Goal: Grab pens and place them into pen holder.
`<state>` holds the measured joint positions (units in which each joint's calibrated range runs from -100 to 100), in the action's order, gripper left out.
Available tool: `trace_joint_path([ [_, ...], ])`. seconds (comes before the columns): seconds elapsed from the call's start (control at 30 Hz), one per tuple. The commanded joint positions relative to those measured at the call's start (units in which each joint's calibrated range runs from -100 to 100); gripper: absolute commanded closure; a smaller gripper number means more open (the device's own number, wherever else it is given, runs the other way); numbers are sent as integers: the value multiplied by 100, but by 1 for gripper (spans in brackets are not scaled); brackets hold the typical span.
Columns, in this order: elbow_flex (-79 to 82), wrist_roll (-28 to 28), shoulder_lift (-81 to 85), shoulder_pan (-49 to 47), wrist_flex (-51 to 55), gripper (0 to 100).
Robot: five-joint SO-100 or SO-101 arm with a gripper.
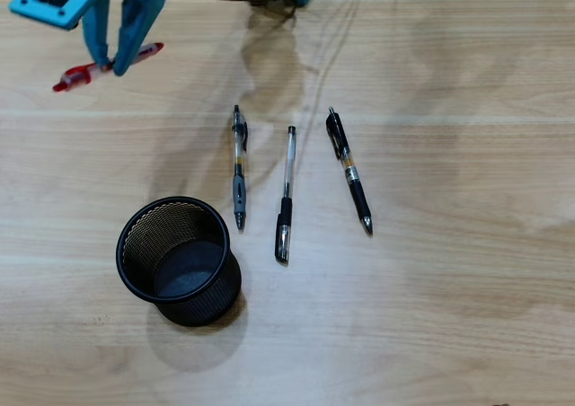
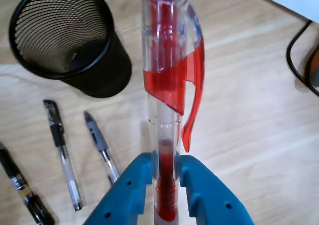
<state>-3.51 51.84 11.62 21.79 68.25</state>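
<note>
Fingers of the blue gripper point(image 2: 167, 185) pinch the red and clear pen point(image 2: 167, 80) near its ribbed end, one blue finger pressed to each side of the barrel in the wrist view, with the pen running straight up toward twelve o'clock and its red clip on the right. Behind it on the wooden table point(image 2: 249, 125), at about nine o'clock from the pinch, lie three more pens side by side: the grey-sleeved pen point(image 2: 102, 148) nearest, the black-capped clear pen point(image 2: 62, 153) next, and the black pen point(image 2: 22, 187) at the left edge. Farther back, at about eleven o'clock, the pen holder point(image 2: 94, 70) stands with nothing visible inside it. In the overhead view the gripper point(image 1: 114, 63) sits at the upper left with the red pen point(image 1: 76, 76) crosswise between its fingers, sticking out on both sides. The holder point(image 1: 193, 294) lies well apart at about five o'clock from it, and the three loose pens point(image 1: 239, 168) point(image 1: 286, 195) point(image 1: 349, 168) lie just beyond the holder, toward one o'clock of it.
</note>
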Motion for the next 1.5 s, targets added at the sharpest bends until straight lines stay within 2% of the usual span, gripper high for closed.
trace_joint_path([
  [0.0, 220, 25, 833, -240, -88, 98],
  [0.13, 707, 25, 1404, -576, -1001, 98],
  [0.5, 2996, 294, 1631, -1729, -5986, 98],
  [0.7, 3618, 299, 1093, -1993, -8095, 98],
  [0.83, 3492, 299, 615, -2065, -8500, 98],
  [1.1, 2780, 299, -629, -2002, -8551, 98],
  [1.47, 734, 274, -2468, -1421, -8551, 98],
])
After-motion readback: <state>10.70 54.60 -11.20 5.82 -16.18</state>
